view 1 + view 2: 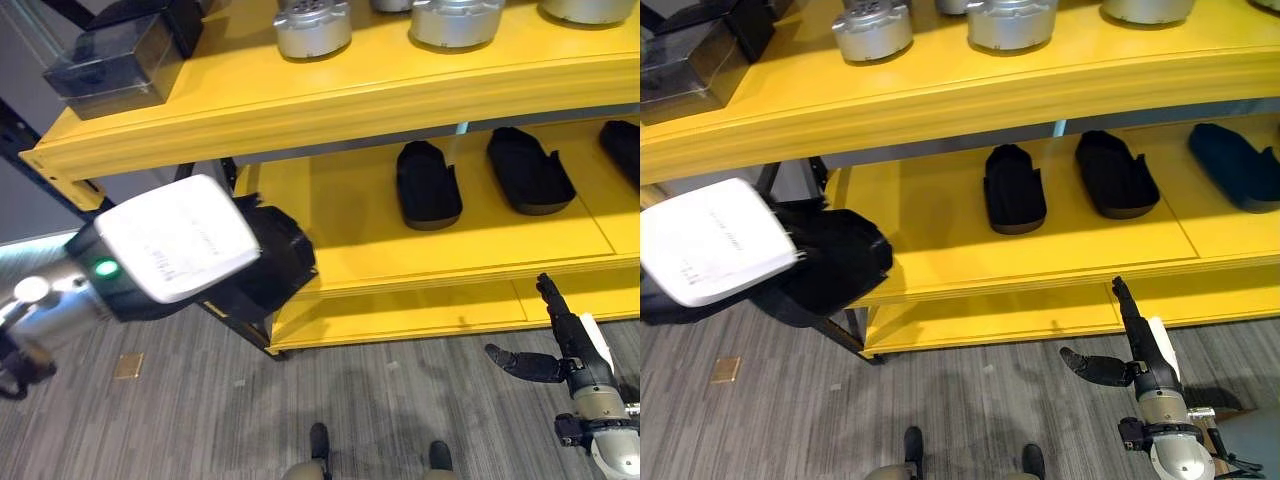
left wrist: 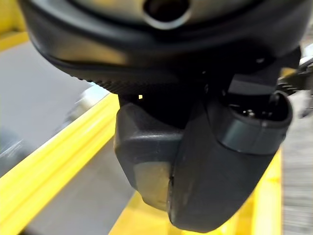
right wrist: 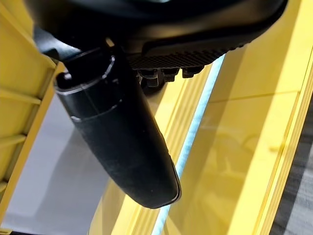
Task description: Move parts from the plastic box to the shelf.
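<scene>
Left hand (image 1: 270,262), dark and seen from its back under a white wrist housing, sits at the near left corner of the yellow three-tier metal shelf (image 1: 330,95), level with the middle tier. Its fingers are curled round a black moulded part: the head views show its dark bulk, and the hand's own wrist view shows the thumb (image 2: 215,171) against it.

On the upper tier, far left, stands a dark translucent plastic box (image 1: 115,60). Right of it are round silver-grey metal parts (image 1: 312,25) in a row. On the middle tier lie black oblong moulded parts (image 1: 428,185), well apart from one another.

Right hand (image 1: 560,350) hangs low at the near right, in front of the shelf's bottom edge, fingers straight and thumb spread aside, holding nothing.

Judgement: the step in hand appears to be a placement at the middle tier's left end. To do it well, the left hand should clear the front lip before moving inward, and should set the part flat on bare yellow surface, left of the black parts.
</scene>
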